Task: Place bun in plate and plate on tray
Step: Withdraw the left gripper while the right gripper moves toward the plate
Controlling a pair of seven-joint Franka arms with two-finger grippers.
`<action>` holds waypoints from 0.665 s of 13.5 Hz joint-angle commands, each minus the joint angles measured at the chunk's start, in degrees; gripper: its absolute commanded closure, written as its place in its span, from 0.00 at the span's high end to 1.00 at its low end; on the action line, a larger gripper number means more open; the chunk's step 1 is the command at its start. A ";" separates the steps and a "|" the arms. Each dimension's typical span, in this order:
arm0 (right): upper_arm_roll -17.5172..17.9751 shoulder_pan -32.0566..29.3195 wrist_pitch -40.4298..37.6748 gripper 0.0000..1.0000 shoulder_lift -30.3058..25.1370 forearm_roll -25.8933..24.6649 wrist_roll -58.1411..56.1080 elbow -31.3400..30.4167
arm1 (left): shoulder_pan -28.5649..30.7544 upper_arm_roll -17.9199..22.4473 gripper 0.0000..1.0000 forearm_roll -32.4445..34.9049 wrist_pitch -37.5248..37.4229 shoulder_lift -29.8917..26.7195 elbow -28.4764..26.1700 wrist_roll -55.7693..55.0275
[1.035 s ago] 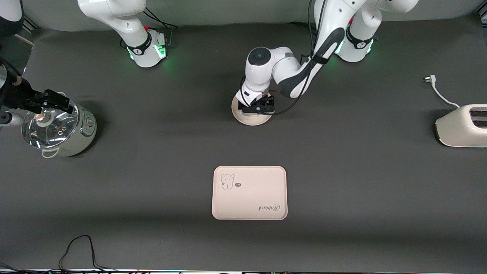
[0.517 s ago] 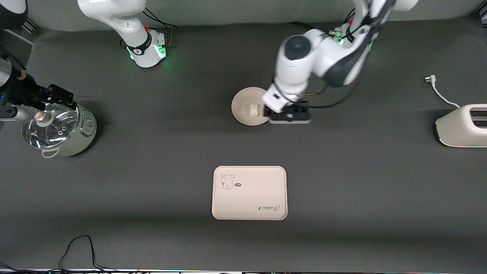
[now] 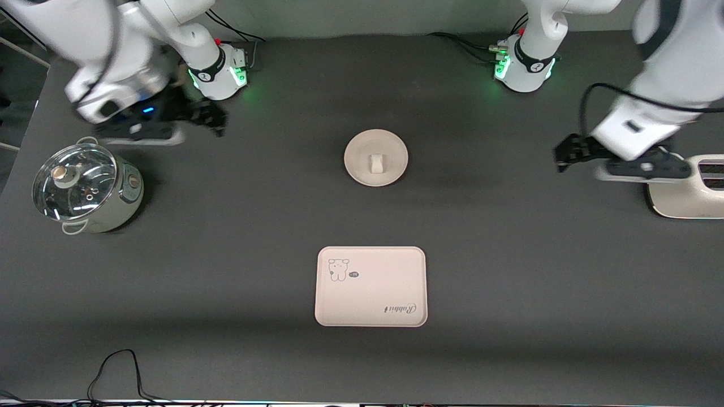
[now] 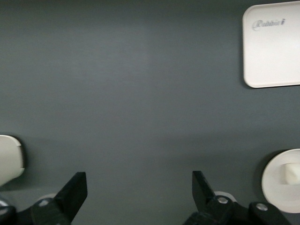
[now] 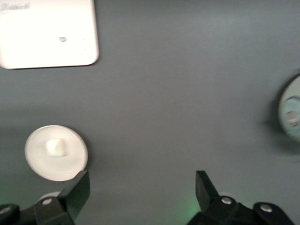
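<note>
Left gripper (image 3: 565,154): jaws wide, empty, hanging over bare table beside the toaster (image 3: 687,189).
Right gripper (image 3: 218,120): jaws wide, empty, hanging above the table near the cooking pot (image 3: 85,187).
Tray (image 3: 370,286): lying bare, nearer the front camera than the plate.
Plate (image 3: 376,157): sitting mid-table, carrying the bun (image 3: 375,163).
Step judged: bun is resting in plate; next, an arm is needing a rim grip to carry the plate to the tray.

The toaster (image 3: 687,189) was cut off by the front view's edge and partly covered by the left claw (image 3: 565,154). The tray (image 4: 273,44) was cropped in both wrist views, and both arms were blurred.
</note>
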 commanded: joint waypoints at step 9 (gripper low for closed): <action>-0.62 24.23 8.77 1.00 9.20 5.01 15.58 2.83 | 1.06 5.50 1.00 -0.02 -7.53 -4.75 0.12 4.91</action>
